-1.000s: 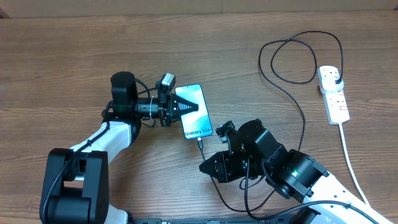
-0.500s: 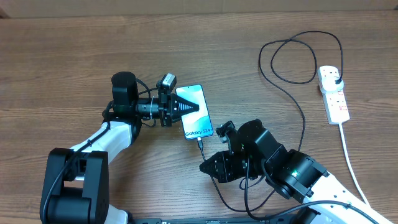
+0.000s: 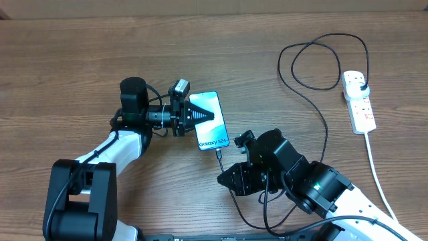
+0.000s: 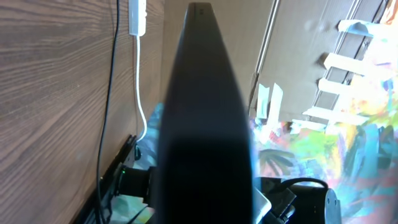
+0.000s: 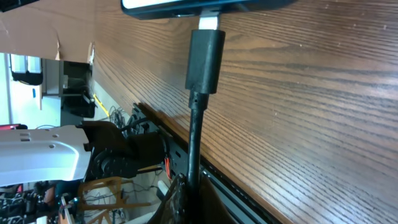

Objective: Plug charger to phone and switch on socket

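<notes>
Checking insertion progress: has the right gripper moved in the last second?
Yes: the right gripper edged slightly right, toward the fixed socket, in the overhead view.

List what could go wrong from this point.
In the right wrist view, bare metal shows between the connector of the charger and the edge of the phone: it may be only part seated and could slip out. The right gripper seems to hold the cable behind the connector, so pushing may buckle it. The socket lies far off, with the cable looped near it, which an arm could snag.
</notes>
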### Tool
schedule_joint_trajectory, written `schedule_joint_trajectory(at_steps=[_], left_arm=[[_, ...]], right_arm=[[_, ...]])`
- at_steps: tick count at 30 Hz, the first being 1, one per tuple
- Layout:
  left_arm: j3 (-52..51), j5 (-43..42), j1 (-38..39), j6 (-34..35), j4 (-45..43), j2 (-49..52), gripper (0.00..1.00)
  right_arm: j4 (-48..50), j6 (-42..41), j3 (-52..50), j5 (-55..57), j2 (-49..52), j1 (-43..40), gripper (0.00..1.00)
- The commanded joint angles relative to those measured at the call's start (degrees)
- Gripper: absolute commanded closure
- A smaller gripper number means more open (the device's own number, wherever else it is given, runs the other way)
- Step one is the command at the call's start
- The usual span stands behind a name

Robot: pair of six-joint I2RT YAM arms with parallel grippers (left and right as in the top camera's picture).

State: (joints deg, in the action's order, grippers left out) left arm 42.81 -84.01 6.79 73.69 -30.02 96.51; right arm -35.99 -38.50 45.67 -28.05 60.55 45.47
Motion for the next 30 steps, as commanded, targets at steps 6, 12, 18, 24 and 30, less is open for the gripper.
schedule_joint_trajectory(at_steps=[6, 12, 18, 24, 30], left_arm=[[1.6, -0.22, 0.37, -5.57, -0.48, -0.24, 0.96], [1.6, 0.22, 0.37, -5.57, -0.48, -0.24, 0.96], [1.6, 1.99, 0.37, -5.55, -0.48, -0.24, 0.96], [1.6, 1.77, 0.37, -5.51, -0.46, -0.24, 0.96], [1.6, -0.07, 0.37, -5.51, -0.44, -0.24, 0.96]], right_arm=[[-0.63, 1.05, -0.07, -0.46, -0.04, 0.33, 0.96], [-0.48, 1.03, -0.07, -1.7, -0.04, 0.33, 0.96], [-0.46, 1.03, -0.07, -2.62, -0.04, 0.33, 0.96], [-0.48, 1.01, -0.07, -2.19, -0.04, 0.33, 0.96], [-0.44, 1.01, -0.07, -1.29, -0.02, 0.33, 0.96]])
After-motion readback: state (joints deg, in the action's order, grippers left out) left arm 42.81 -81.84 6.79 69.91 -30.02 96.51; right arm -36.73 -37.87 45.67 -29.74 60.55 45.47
